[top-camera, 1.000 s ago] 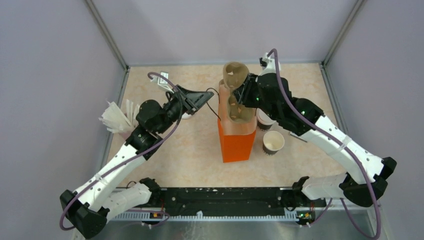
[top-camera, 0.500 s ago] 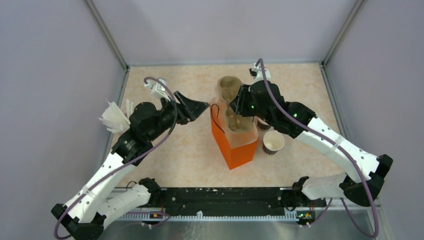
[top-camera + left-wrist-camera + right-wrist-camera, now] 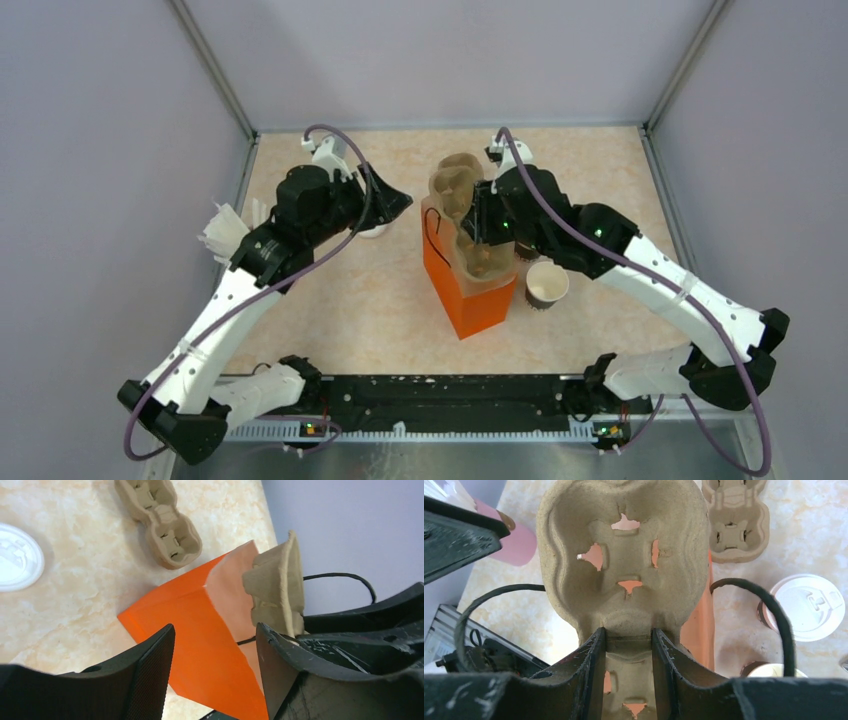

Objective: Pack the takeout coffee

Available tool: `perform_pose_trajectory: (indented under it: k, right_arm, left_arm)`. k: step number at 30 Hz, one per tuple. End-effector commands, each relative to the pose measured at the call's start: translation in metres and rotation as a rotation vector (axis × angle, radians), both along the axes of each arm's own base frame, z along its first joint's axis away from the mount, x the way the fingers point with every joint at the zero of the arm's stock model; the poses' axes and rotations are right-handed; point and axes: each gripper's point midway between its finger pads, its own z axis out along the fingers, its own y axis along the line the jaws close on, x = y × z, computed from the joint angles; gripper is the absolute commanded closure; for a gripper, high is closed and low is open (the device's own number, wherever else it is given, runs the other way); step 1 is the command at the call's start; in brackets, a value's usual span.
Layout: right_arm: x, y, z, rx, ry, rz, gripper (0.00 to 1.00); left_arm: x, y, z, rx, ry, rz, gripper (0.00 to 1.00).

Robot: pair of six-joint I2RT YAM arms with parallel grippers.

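The takeout coffee (image 3: 809, 607), a cup under a white lid, stands on the table right of the orange bag (image 3: 470, 295); in the top view my right arm mostly hides it. My right gripper (image 3: 629, 632) (image 3: 478, 215) is shut on the middle of a brown pulp tray (image 3: 621, 555) that lies lengthwise across the bag's mouth. Left of the bag, my left gripper (image 3: 215, 630) (image 3: 398, 205) is open with nothing between its fingers, a short way from the bag (image 3: 200, 645).
An open lidless cup (image 3: 547, 285) stands right of the bag. A second pulp tray (image 3: 157, 520) (image 3: 736, 520) lies on the table beyond it. A loose white lid (image 3: 17, 555) lies near my left gripper. White napkins (image 3: 230, 235) sit at the left edge. The bag's black cord handles (image 3: 769, 610) loop outward.
My left gripper has opened and pulled back left, away from the bag. My right gripper has lowered the tray deeper into the bag, and the bag has turned.
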Motion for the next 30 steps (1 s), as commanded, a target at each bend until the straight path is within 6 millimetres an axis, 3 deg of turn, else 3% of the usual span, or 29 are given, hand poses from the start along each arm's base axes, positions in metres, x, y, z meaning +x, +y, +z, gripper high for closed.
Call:
perform_pose_trajectory:
  k: [1, 11, 30]
  right_arm:
    - [-0.01, -0.004, 0.009, -0.001, 0.001, 0.032, 0.7]
    - [-0.009, -0.002, -0.006, -0.037, 0.027, 0.013, 0.7]
    - [0.0, 0.001, -0.032, -0.145, 0.048, -0.005, 0.7]
  left_arm:
    - [0.003, -0.003, -0.003, -0.021, 0.018, -0.055, 0.35]
    - [0.024, -0.013, -0.011, -0.093, 0.051, -0.111, 0.4]
    - [0.033, -0.026, -0.038, -0.096, 0.102, -0.165, 0.46]
